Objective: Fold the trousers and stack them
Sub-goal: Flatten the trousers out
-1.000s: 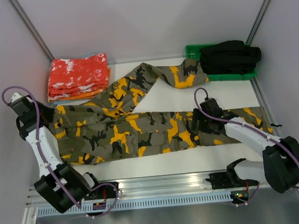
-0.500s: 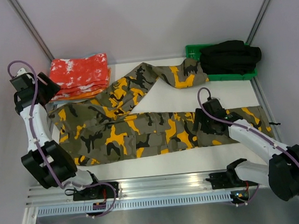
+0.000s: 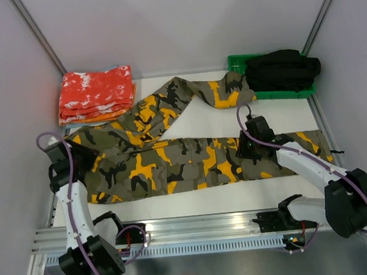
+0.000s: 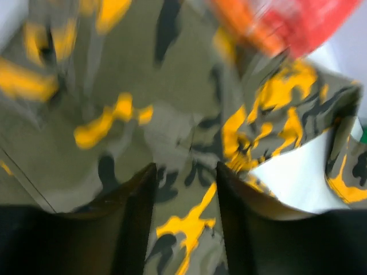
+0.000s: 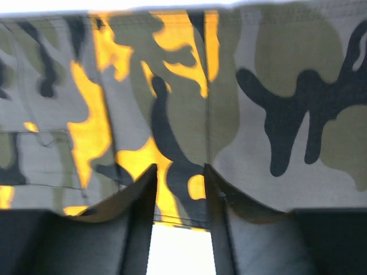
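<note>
Camouflage trousers (image 3: 173,164) lie flat on the table (image 3: 265,114), long axis left to right, with the waist at the left. The left gripper (image 4: 184,172), fingers parted and empty, hovers at the waist end. The right gripper (image 5: 179,172), likewise parted, hovers above the nearer leg's front edge.

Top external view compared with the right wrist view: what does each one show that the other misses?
Only the top view shows the folded red-orange cloths and the black garment on its green tray. Only the wrist view shows the right gripper close up, open, with bare white table between its fingers. Both show the camouflage trousers.
</note>
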You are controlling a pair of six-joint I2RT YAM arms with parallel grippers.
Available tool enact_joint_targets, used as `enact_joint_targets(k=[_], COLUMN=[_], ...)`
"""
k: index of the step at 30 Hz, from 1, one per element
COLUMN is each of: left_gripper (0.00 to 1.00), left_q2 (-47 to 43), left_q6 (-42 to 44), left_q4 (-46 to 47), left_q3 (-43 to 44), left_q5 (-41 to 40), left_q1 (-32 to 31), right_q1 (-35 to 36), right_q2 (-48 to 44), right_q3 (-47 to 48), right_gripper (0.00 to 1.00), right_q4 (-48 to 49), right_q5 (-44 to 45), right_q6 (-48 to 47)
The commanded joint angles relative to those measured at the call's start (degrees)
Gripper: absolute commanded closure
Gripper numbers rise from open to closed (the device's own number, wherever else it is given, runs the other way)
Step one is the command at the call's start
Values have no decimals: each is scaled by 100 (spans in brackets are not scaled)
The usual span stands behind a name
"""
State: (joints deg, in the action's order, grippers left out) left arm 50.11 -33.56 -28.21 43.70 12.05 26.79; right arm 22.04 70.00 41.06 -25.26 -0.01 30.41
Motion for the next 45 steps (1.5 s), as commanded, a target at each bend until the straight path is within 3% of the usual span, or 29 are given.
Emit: enact_joint_targets(k=[1,2,3,4,6,9,11,16,21,27,32,38,45], left_gripper=[60,72,91,97,98,98,98,98,98,98,98,98,98], left_q2=[69,78,156,218,481,798,1062,1606,2116,2837,3057,2593,1530], left_q6=[-835,-923,-1089,-1152,-1275,-1520,-1644,-1917,-1874,-2136,-2470,-2857,-3016], left_q4=[192,280,524,657,947,1378,1625,1730,1749,1520,1485,1116,71], left_q3=[-1097,-1240,-1381,-1565,-1672,-1655,-1549,-1224,-1066,-986,-1153,-1557,-1769], left_q5=[201,192,201,253,402,473,447,-387,-1377,-1751,-1750,-1785,-1926], left_q1=[-200,-235,-331,-384,-594,-1120,-1525,-3318,-4355,-4708,-4928,-5139,-5263], right_q1=[28,28,28,28,28,19,19,-24,-349,-411,-411,-403,-350], right_q2=[-47,-48,-48,-21,40,5,-100,92,795,1376,1078,16,-2082], right_q3=[-484,-589,-764,-827,-941,-977,-855,-459,-230,-467,-1002,-1679,-2180], right_gripper=[62,64,68,73,88,100,100,100,100,100,100,100,100], right_q4=[468,556,557,548,539,618,706,636,864,1119,962,601,-435], right_q5=[-52,148,255,334,423,414,466,1292,1030,810,590,397,317], right_q6=[385,447,509,649,790,1054,1150,1081,826,861,1229,1660,2178])
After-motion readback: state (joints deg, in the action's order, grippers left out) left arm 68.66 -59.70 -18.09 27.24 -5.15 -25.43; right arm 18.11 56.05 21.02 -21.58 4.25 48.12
